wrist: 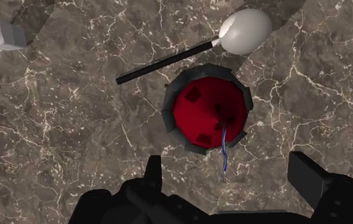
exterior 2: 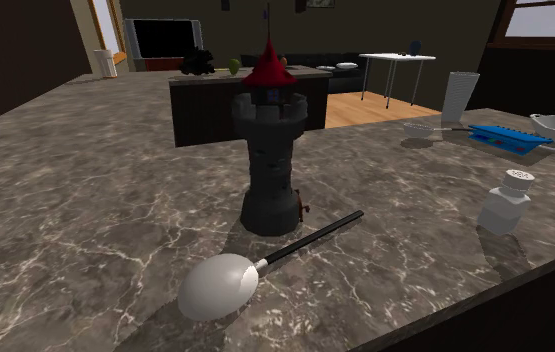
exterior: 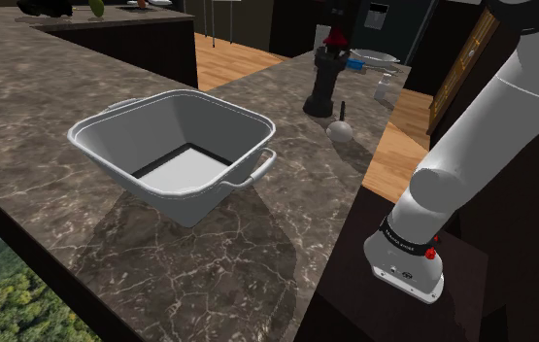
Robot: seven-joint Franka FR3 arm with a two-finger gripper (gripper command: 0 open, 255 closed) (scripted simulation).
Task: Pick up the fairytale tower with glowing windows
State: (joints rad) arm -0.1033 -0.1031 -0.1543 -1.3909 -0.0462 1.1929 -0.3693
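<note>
- Above the dark marbled countertop [wrist: 73,127], our gripper [wrist: 226,159] points straight down with its two black fingers [wrist: 308,178] spread wide and nothing between them.
- Just past the fingertips we look onto the tower [wrist: 208,111] from the top: a red cone roof inside a dark battlement ring, with a thin bluish pennant [wrist: 224,153] trailing toward the gripper. It stands upright on the counter and has not been grasped.
- In the second exterior view the tower [exterior 2: 268,150] is tall and narrow, of dark stone, standing near the counter's edge.
- A spoon [wrist: 187,56] with a white bowl and black handle lies just beside the tower's base; whether the two touch we cannot tell. A small white bottle [wrist: 0,33] stands well apart.
- In the shoulder view, a white basin [exterior: 175,155] sits well away from the tower [exterior: 323,78].
- What we judge could go wrong:
  - Fingers closing on the sloped roof could slide off it.
  - The tower sits a little off the midline, so one finger touching first could tip so slender a piece.
  - A deep descent could catch the pennant or knock the spoon.
- There is white lettering on the black band of our arm; the bottle is plain.
</note>
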